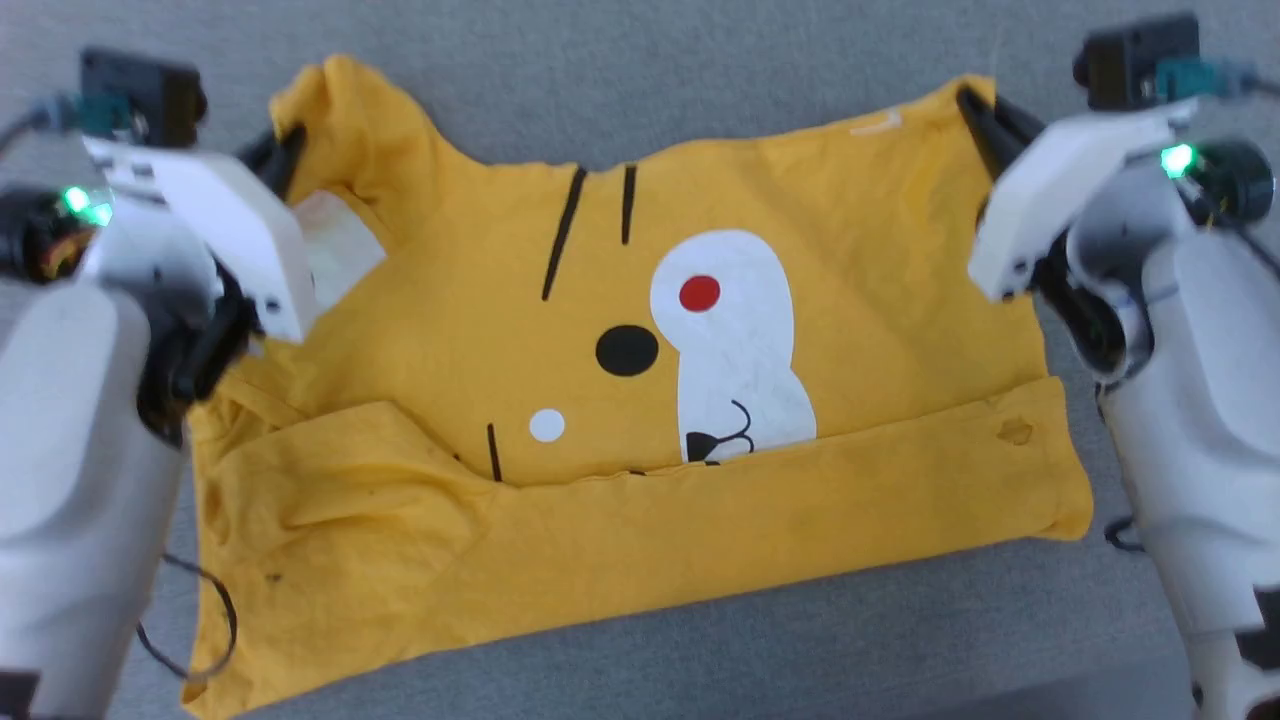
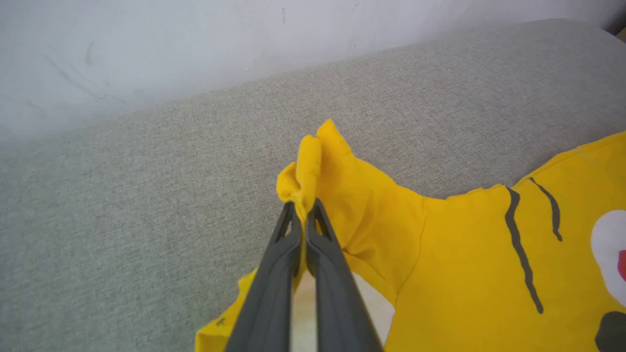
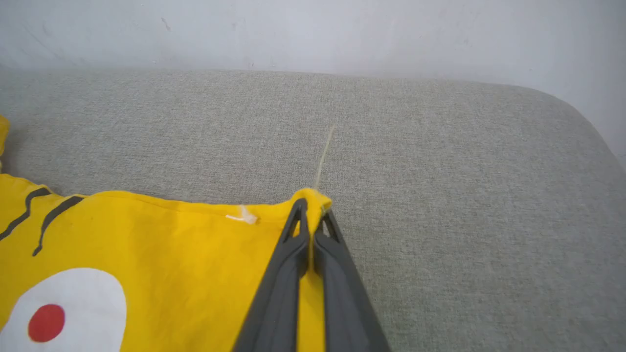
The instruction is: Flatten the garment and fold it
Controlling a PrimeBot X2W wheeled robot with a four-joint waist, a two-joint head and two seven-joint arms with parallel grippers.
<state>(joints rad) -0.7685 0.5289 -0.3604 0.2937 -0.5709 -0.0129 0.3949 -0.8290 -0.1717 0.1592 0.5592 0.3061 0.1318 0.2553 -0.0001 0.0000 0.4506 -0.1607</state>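
Left pincer (image 2: 304,209), right pincer (image 3: 311,211) tight on garment (image 1: 450,330); grey upholstery (image 3: 440,171) (white wall (image 3: 293,34))

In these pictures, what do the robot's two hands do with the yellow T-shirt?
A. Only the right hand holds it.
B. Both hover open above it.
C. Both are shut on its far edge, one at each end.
C: the left hand pinches bunched fabric of the T-shirt, and the right hand is shut on its other far corner.

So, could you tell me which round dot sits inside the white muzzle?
The red dot; the black dot and small white dot lie on bare yellow garment.
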